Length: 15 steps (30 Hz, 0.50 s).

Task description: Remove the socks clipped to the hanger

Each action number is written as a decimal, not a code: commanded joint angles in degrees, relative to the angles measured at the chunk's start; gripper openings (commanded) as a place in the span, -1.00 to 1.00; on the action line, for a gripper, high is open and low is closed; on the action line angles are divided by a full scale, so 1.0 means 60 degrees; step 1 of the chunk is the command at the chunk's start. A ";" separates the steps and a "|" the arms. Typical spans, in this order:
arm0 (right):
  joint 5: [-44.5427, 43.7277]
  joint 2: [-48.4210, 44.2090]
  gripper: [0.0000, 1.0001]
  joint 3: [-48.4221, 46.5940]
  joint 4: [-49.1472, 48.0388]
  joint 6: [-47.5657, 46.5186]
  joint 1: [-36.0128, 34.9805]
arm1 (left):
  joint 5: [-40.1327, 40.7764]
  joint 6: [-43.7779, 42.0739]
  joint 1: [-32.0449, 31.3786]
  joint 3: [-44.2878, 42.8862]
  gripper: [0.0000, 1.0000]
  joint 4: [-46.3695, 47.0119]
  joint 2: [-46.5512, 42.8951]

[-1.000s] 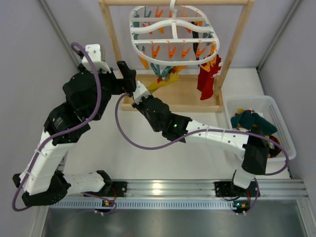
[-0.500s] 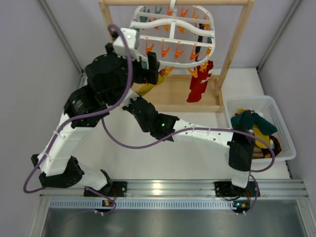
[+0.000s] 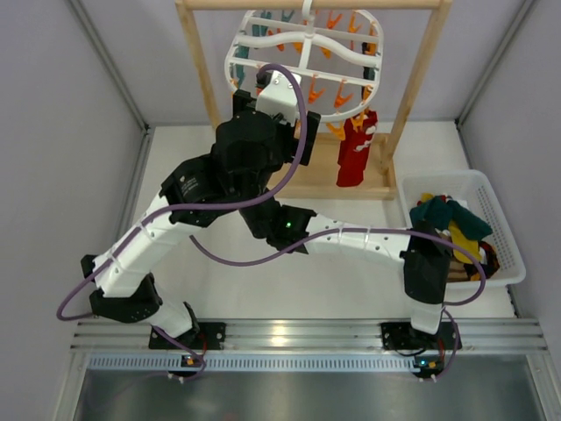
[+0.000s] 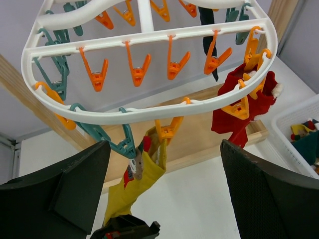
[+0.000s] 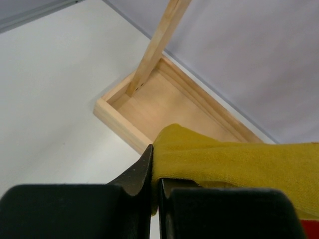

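Observation:
The white hanger point(image 4: 149, 112) hangs above, fringed with orange and teal clips. A mustard yellow sock point(image 4: 134, 181) hangs from a teal clip and an orange clip on its near rim. My left gripper point(image 4: 164, 145) is open just below the rim, one finger on each side of that sock, not touching it. My right gripper point(image 5: 155, 155) is shut on the yellow sock's point(image 5: 234, 159) lower end; it also shows in the left wrist view point(image 4: 124, 230). A red sock point(image 4: 239, 112) and a dark sock point(image 4: 208, 35) are clipped further right. In the top view the left arm point(image 3: 254, 149) hides the yellow sock.
The wooden stand point(image 3: 421, 79) carries the hanger point(image 3: 302, 57); its base tray point(image 3: 320, 171) lies under it. The red sock point(image 3: 355, 149) hangs beside the right post. A white basket point(image 3: 500, 210) at the right holds several loose socks point(image 3: 447, 215). Grey walls close both sides.
My left arm has swung to the right, from beside the left post to under the hanger. The hanger and the red sock have swung left. My right gripper keeps hold of the yellow sock.

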<state>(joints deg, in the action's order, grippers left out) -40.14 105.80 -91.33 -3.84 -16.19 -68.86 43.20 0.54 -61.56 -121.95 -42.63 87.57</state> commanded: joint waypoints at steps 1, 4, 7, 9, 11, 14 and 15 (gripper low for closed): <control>0.0186 -0.0655 -1.00 0.0221 -0.0284 0.0441 -0.0198 | 0.0607 0.0291 -0.0067 -0.0037 0.87 0.0133 0.0083; 0.0230 -0.0802 -1.00 0.0324 -0.0225 0.0602 -0.0198 | 0.0432 0.0554 -0.0067 0.0052 0.82 0.0133 0.0127; 0.0215 -0.0875 -1.00 0.0353 -0.0137 0.0734 -0.0198 | 0.0490 0.0643 -0.0082 0.0139 0.79 0.0133 0.0200; 0.0215 -0.0963 -1.00 0.0441 -0.0137 0.0837 -0.0198 | 0.0549 0.0658 -0.0096 0.0227 0.75 0.0133 0.0244; 0.0215 -0.1094 -1.00 0.0616 -0.0224 0.0852 -0.0198 | 0.0520 0.0716 -0.0082 0.0330 0.73 0.0133 0.0273; 0.0186 -0.1241 -1.00 0.0763 -0.0327 0.0866 -0.0198 | 0.0534 0.0716 -0.0082 0.0286 0.71 0.0133 0.0390; 0.0186 -0.1241 -1.00 0.0778 -0.0342 0.0881 -0.0213 | 0.0534 0.0716 -0.0082 0.0257 0.68 0.0133 0.0463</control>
<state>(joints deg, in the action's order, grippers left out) -39.38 101.49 -87.11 -3.70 -12.19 -68.86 44.97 4.32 -61.82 -120.31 -42.72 89.62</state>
